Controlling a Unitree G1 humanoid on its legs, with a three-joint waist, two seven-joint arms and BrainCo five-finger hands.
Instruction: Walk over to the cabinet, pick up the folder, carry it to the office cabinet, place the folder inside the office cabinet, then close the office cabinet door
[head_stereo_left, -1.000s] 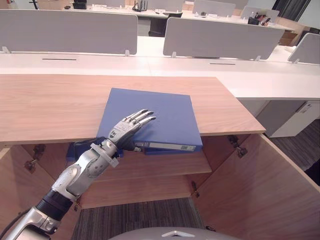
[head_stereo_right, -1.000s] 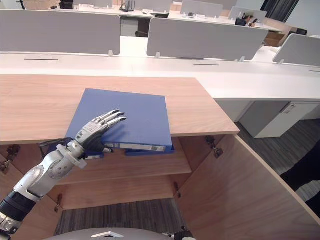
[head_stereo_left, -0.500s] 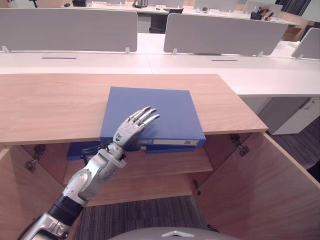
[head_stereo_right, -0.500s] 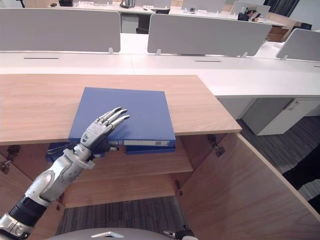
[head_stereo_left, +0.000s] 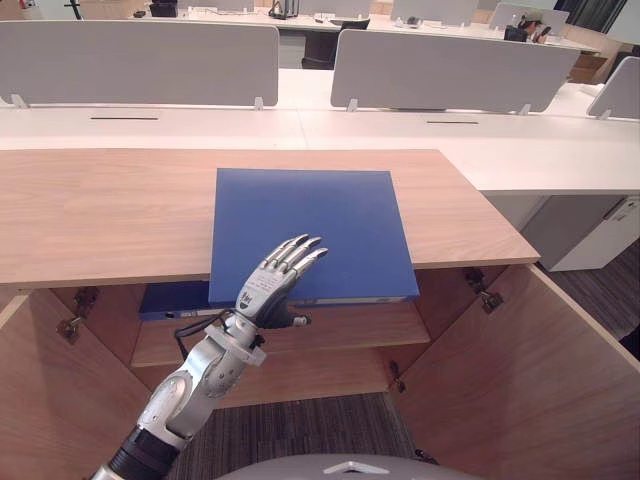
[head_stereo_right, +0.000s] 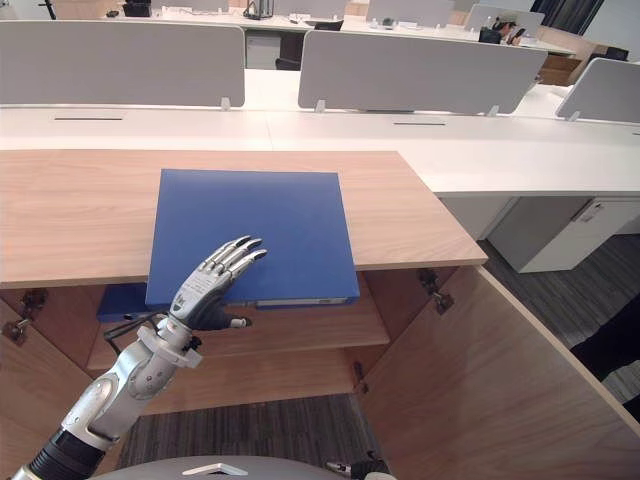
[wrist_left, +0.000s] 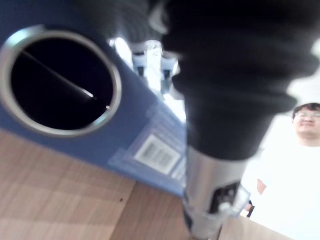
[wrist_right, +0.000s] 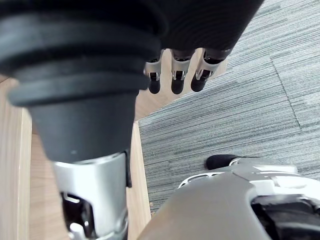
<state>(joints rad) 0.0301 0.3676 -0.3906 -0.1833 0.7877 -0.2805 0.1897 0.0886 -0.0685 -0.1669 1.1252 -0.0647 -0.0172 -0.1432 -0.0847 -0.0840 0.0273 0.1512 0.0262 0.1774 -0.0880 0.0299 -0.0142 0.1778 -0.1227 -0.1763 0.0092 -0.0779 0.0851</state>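
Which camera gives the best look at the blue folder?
Left eye view: the whole blue folder lies on the cabinet top, near edge overhanging, left hand at that edge. The right eye view shows the same. The left wrist view catches its spine and ring hole close up.

**Setting:** open-plan office.

**Evidence:**
- Rows of long white desks (head_stereo_left: 300, 125), parted by grey divider screens (head_stereo_left: 140, 62), with thin cable slots (head_stereo_left: 120, 118) cut into the tops.
- Further desks behind carry small dark desk clutter (head_stereo_left: 283, 10).
- White pedestal unit (head_stereo_left: 595, 235) under the desk at the right.
- Low wood-grain cabinet (head_stereo_left: 100, 210) in front, its door (head_stereo_left: 520, 370) swung open to show an inner shelf (head_stereo_left: 360, 325).
- Blue folder (head_stereo_left: 310, 225) lying on the cabinet's top, and a second folder (head_stereo_left: 175, 298) on the shelf.
- Floor of grey striped carpet (head_stereo_left: 300, 430).
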